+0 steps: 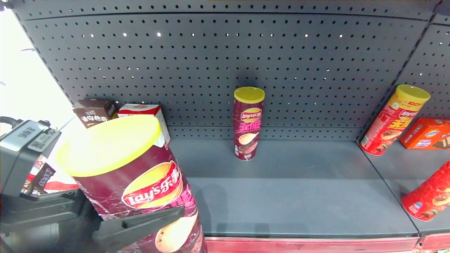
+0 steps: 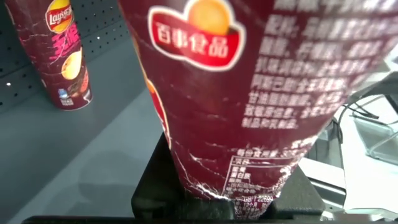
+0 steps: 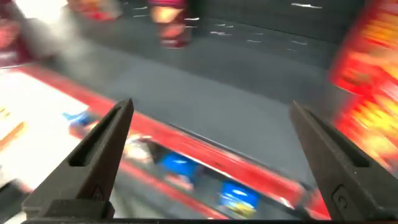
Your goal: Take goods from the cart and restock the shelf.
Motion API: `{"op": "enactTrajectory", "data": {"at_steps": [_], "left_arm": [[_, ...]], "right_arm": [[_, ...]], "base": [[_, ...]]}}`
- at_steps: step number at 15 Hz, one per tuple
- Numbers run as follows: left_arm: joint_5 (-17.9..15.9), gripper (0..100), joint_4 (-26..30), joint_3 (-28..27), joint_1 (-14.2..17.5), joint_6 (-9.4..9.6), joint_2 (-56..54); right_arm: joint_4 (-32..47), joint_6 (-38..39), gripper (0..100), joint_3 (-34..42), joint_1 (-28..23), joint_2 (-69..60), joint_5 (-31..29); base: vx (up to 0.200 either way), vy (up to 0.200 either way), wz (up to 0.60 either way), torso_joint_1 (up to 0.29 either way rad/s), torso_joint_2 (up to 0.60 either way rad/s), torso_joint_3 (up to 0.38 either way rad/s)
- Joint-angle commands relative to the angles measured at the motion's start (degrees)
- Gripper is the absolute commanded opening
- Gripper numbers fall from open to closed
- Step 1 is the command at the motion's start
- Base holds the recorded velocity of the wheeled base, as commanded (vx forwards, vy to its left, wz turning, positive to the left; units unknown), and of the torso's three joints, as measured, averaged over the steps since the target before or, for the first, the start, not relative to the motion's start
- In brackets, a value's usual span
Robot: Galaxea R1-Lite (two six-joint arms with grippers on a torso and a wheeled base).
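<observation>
In the head view, the left pincer (image 1: 147, 218) is clenched on a maroon can (image 1: 133, 182), low on its body. This held can is well to the left of the standing can (image 1: 249, 123) and nearer to the robot, and it is not yet set on the shelf (image 1: 299, 189). Counting gives two maroon cans, two red cans (image 1: 393, 119) (image 1: 427, 195) right of the standing can, and several boxes: brown (image 1: 94, 111) and white (image 1: 140, 109) to its left, orange (image 1: 427, 133) to its right. Because the grip is low and the held can looks tilted, I think it may fall over on release, or it may knock the standing can if it is put too close. In the left wrist view, the held can (image 2: 249, 93) is very near the camera and the standing can (image 2: 62, 56) is well apart from it, so there is room. In the right wrist view, the right pincer (image 3: 211, 155) is released and holds nothing. It is in front of the shelf's red edge (image 3: 186, 134), with a red can (image 3: 373, 81) near it, which a careless move could hit.
</observation>
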Motion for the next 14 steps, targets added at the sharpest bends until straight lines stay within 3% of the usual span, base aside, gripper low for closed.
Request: {"op": "enactTrajectory", "data": {"at_steps": [1, 5, 10, 14], "left_arm": [[0.1, 0, 0.0, 0.5, 0.0, -0.01, -0.3], [0.0, 0, 0.0, 0.7, 0.1, -0.10, -0.2], [-0.1, 0, -0.1, 0.7, 0.7, -0.01, -0.2], [-0.2, 0, -0.1, 0.4, 0.7, -0.01, -0.1]], "right_arm": [[-2.4, -1.5, 100, -2.3, 7.3, 12.5, 1.6], [-3.4, -1.6, 100, -11.3, 15.7, 25.6, -1.1], [-4.1, -1.6, 100, -21.1, 19.1, 38.4, -1.9], [-11.4, -1.5, 100, -21.9, 21.9, 45.8, -2.1]], "base": [[0.000, 0.000, 0.00, 0.000, 0.00, 0.000], [0.000, 0.000, 0.00, 0.000, 0.00, 0.000], [0.000, 0.000, 0.00, 0.000, 0.00, 0.000], [0.000, 0.000, 0.00, 0.000, 0.00, 0.000]]}}
